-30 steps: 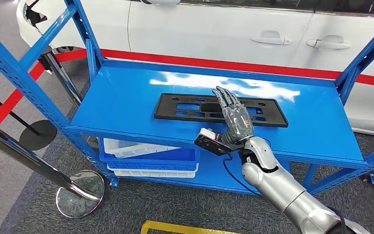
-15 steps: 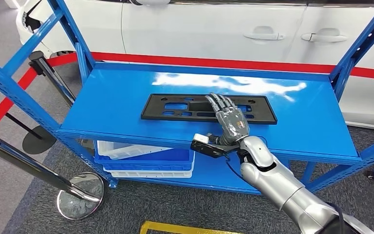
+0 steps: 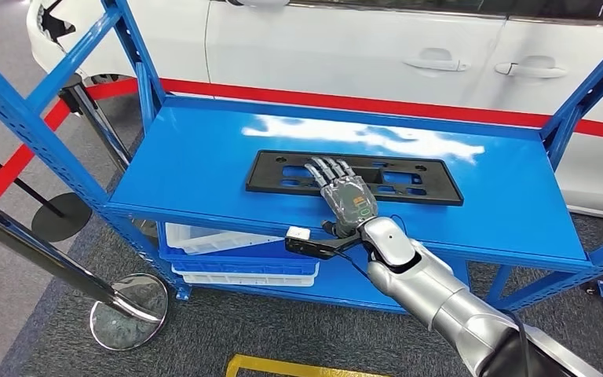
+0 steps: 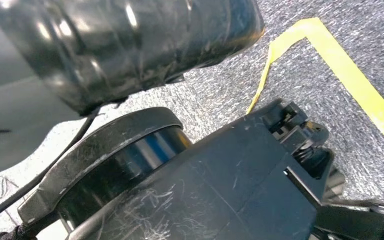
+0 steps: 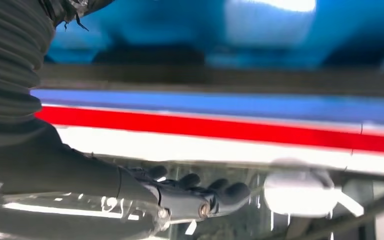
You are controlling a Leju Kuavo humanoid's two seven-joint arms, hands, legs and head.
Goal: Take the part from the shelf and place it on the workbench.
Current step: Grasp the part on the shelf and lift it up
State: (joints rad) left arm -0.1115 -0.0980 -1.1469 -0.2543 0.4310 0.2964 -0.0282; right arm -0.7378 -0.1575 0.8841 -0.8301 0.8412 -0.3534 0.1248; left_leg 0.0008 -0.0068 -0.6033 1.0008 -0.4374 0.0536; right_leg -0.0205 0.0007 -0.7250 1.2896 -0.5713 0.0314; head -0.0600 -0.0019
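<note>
**Right hand flat on the part, no grip formed**

The part (image 3: pixel 353 177) is a long, flat black panel with several rectangular cut-outs. It lies face-down on the top deck of the blue shelf (image 3: pixel 204 169), in the centre of the head view, with its long side running left to right and parallel to the deck's front edge.

Handling, as a judgement: the part looks like moulded plastic, so probably light and fairly stiff, though its length may let it flex or sag if it is lifted from one end. It sits flush on a glossy painted deck, so there is little room to get fingers beneath it. The near long edge or the rim of a cut-out looks like the best place to take hold. A grasp near the middle of its length would keep it level.

The right hand (image 3: pixel 344 194) reaches in from the lower right of the frame. Its palm faces down, and its fingers (image 3: pixel 326 168) are extended and slightly spread over the middle of the part. The fingertips lie on or just above the cut-out area; contact looks likely but cannot be confirmed. The hand encloses nothing. In the right wrist view the same fingers (image 5: pixel 190 186) appear stretched out and uncurled.

The left hand's state cannot be told from these views.

Behind the shelf stands a white car (image 3: pixel 377 47), with a red barrier belt stretched in front of it.
</note>
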